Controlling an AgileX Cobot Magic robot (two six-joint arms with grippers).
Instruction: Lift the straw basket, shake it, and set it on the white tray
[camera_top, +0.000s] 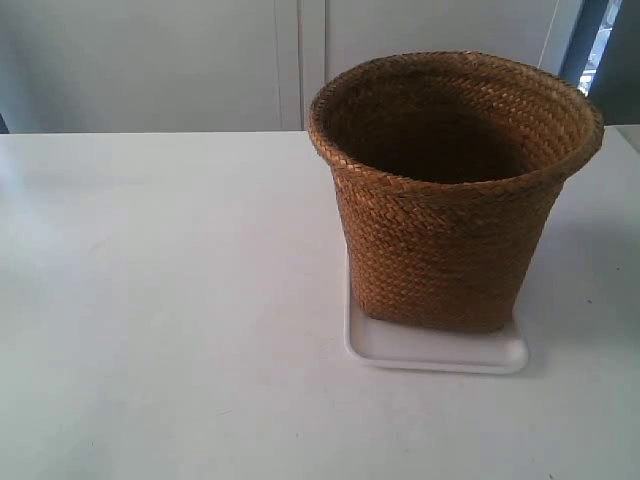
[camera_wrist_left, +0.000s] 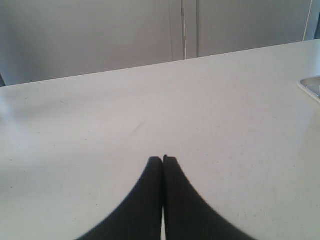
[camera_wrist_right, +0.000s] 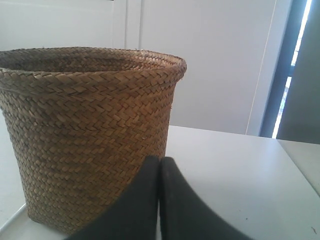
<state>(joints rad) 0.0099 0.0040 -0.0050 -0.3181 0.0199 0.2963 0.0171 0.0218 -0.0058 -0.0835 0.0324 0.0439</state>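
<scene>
Straw basket (camera_top: 450, 200) upright, white tray (camera_top: 430, 352) under it, on worktop (camera_top: 170, 300). Left gripper (camera_wrist_left: 163, 159) pinched together, empty, well apart from basket. Right gripper (camera_wrist_right: 159, 160) likewise, near basket.

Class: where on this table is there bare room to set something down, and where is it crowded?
Bare table spans from the exterior view's left edge to the tray, plus a strip nearer the camera. Crowded at the right: the basket covers most of the tray.
</scene>
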